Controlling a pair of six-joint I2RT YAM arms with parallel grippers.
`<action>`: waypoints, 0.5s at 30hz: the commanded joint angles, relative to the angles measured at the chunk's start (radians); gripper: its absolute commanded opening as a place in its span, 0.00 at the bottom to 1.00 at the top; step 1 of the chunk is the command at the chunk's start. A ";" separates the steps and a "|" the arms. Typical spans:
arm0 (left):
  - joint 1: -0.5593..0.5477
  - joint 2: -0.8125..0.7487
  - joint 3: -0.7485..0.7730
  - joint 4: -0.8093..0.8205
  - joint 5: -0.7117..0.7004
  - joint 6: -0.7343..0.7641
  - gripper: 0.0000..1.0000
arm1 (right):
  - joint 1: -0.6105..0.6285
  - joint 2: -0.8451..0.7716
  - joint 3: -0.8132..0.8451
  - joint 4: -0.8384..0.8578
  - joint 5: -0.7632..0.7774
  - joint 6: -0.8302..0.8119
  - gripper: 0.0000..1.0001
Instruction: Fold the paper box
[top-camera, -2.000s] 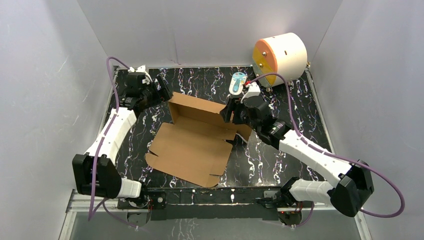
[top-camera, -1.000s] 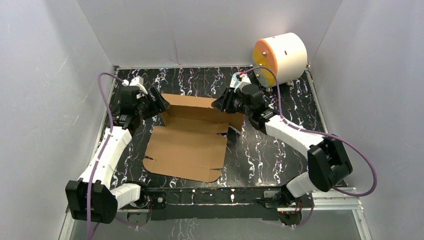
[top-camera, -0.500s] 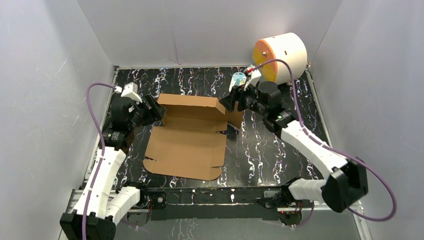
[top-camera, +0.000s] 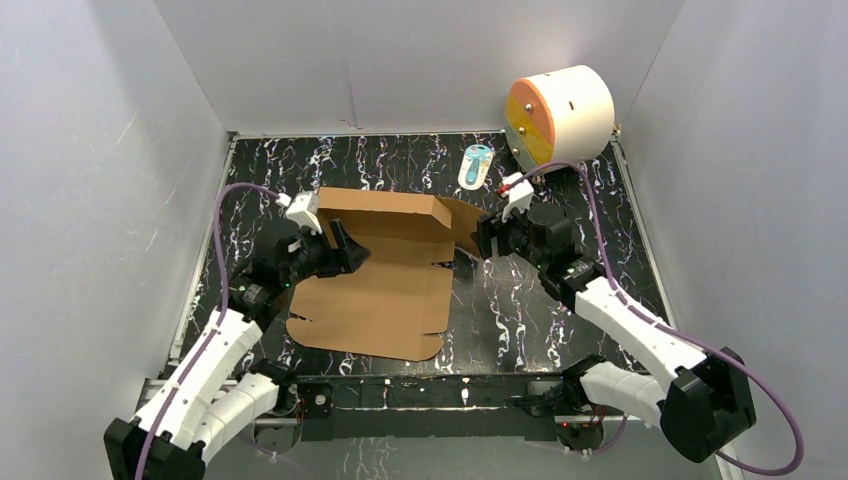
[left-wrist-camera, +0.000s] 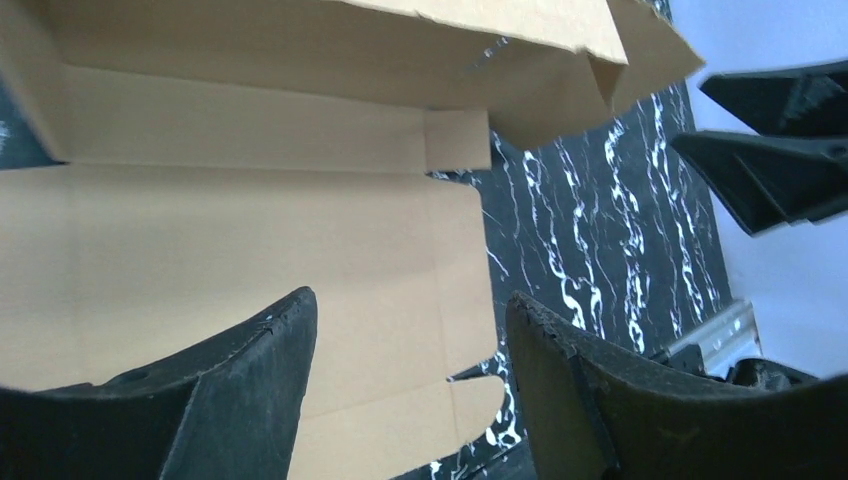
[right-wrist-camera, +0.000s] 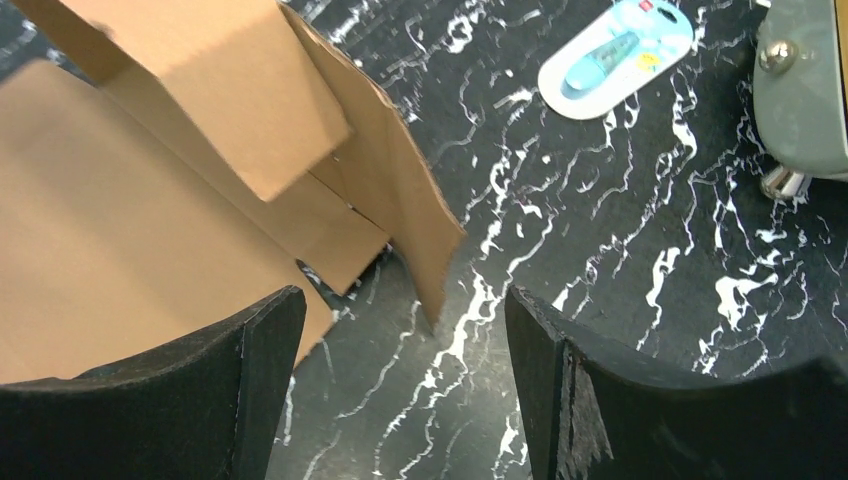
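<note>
**Legible Markings: None**

No text, number, brand or sign can be read in any view. The packet (right-wrist-camera: 615, 45) on the table near the cylinder (top-camera: 558, 112) carries coloured print, including a red patch at one end, too small to resolve. The box (top-camera: 375, 290) shows plain brown faces.

The paper box (top-camera: 375, 295) fills the middle, its back wall standing up. A big white drum (top-camera: 565, 115) blocks the upper right corner. Right of the box, the table (top-camera: 510, 320) is open.
</note>
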 joint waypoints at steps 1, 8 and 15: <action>-0.088 0.026 -0.063 0.142 -0.007 -0.069 0.67 | -0.057 0.032 -0.043 0.165 -0.065 -0.065 0.81; -0.253 0.143 -0.130 0.306 -0.176 -0.070 0.67 | -0.132 0.111 -0.116 0.417 -0.191 -0.070 0.76; -0.405 0.280 -0.187 0.547 -0.369 -0.049 0.68 | -0.182 0.187 -0.162 0.604 -0.303 -0.091 0.60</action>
